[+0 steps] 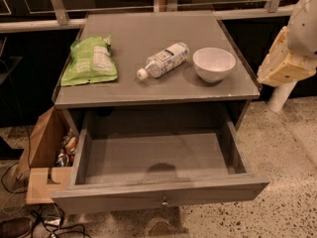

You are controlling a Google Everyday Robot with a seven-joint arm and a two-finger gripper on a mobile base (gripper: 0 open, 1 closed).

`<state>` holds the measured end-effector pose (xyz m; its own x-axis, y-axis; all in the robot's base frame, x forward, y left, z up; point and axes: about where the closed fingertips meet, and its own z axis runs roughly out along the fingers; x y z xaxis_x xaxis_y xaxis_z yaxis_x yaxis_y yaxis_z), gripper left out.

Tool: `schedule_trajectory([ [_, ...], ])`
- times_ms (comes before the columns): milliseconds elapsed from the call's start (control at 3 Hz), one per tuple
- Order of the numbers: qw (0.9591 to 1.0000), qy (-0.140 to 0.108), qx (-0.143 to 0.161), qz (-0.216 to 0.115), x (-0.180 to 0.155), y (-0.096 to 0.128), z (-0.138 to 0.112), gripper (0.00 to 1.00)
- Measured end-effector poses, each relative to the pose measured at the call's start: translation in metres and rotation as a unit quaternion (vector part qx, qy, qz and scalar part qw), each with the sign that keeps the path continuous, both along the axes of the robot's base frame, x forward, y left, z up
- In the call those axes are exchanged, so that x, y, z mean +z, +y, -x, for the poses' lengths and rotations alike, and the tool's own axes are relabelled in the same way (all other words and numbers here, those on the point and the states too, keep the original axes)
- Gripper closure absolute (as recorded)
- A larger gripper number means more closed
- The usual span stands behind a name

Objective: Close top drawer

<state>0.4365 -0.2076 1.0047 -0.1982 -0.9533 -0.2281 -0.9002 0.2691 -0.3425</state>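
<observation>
The top drawer (158, 186) of the grey cabinet stands pulled far out toward the camera. Its deep box is empty, with only a dark shadow on the bottom. A small round metal knob (165, 201) sits at the centre of its front panel. My gripper (283, 59) shows as a cream-coloured block at the right edge of the view. It hangs beside the cabinet's right side at about the height of the top, well away from the drawer front and touching nothing.
On the cabinet top (148, 90) lie a green snack bag (90, 59), a plastic bottle (163, 60) on its side and a white bowl (214, 63). An open cardboard box (44, 150) and cables (29, 222) sit left of the drawer. A white post (280, 96) stands at the right.
</observation>
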Motion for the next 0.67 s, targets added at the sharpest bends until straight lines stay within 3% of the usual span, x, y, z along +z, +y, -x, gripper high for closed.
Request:
schedule_trajectory([
  [333,1.0000,0.000,0.000,0.000,0.000,0.000,0.000,1.00],
  [667,0.9993,0.015,-0.031,-0.017,-0.017,-0.018,0.016,1.00],
])
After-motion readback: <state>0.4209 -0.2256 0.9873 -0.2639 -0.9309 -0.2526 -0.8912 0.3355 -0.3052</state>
